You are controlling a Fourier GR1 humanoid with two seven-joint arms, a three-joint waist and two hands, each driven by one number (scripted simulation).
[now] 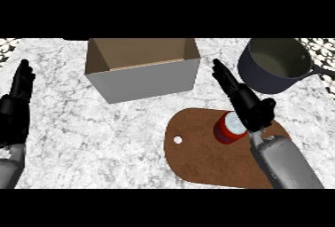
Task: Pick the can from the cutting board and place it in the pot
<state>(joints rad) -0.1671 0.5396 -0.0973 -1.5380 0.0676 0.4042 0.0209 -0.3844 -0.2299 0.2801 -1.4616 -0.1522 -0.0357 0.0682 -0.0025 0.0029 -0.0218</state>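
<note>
Counter (65,133): white top with grey marbling; everything below stands or lies on it.
Left hand (14,104): at the view's left edge, resting. It is open, its black fingers straight and pointing up the view, with nothing in it. It is well apart from the board and the can.
Box (147,82): open at the top, grey outside and tan inside. It stands at top centre, turned a little askew, between the left hand and the pot.
Cutting board (203,162): brown and rounded, with a small hole (178,139) near its left edge. It lies right of centre, nearer the lower edge than the box.
Can (226,133): red with a pale top. It stands on the cutting board, in the board's upper middle part, just beside the heel of the right hand. Whether the two touch cannot be told.
Right hand (248,108): over the board's upper edge. It is open, fingers straight and pointing up and to the left, thumb set out to the right. It is holding nothing, and the can is to the left of its palm.
Right forearm (285,164): grey, coming in from the lower right across the board's right side.
Pot (262,80): dark grey with a paler inside, at top right, apart from the board. Its handle (322,71) points right.
</note>
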